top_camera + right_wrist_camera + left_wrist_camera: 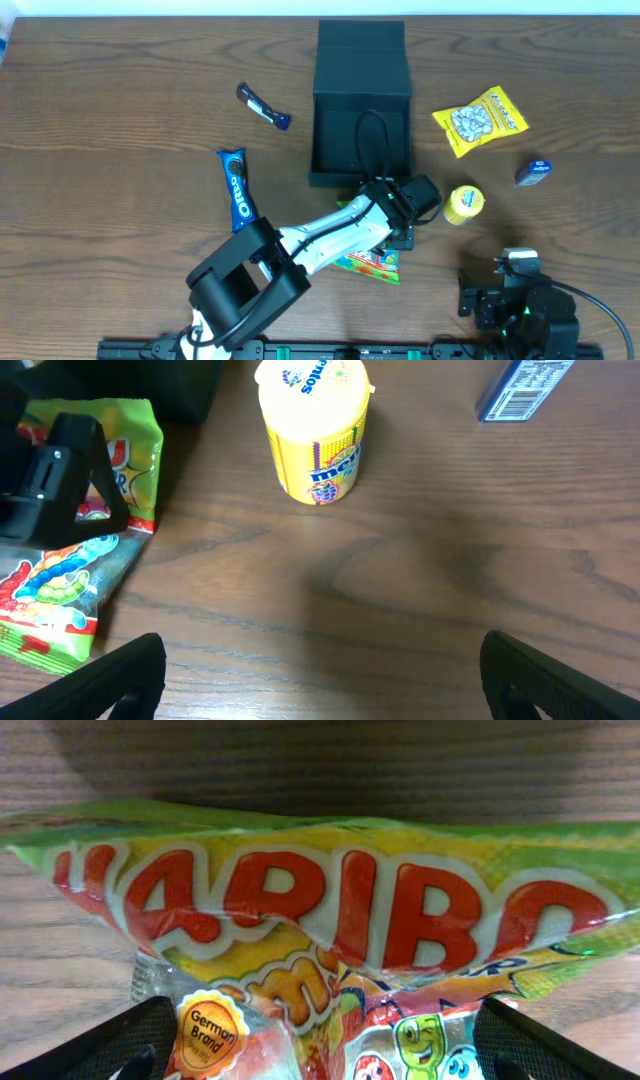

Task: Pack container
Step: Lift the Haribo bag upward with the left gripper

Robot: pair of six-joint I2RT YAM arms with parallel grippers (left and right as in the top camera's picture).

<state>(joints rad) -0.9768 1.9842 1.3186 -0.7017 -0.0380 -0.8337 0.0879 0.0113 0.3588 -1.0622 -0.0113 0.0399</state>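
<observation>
Just in front of the black square rigid container (362,95), which sits lid-open at the table's far middle, my left gripper (320,1055) stands wide open over the crinkly green-and-yellow Haribo gummy bag (330,910). I judge I should sink lower, close across the bag's middle rather than its slippery edge, then lift clear of the container's near wall. My right gripper (320,680) gapes idle, holding nothing.

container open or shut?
Open: the lid lies flipped back behind the container, its dark inside exposed in the overhead view.

Dark wood-grain table (120,170), pale strip (200,8) beyond far edge; even light
</observation>
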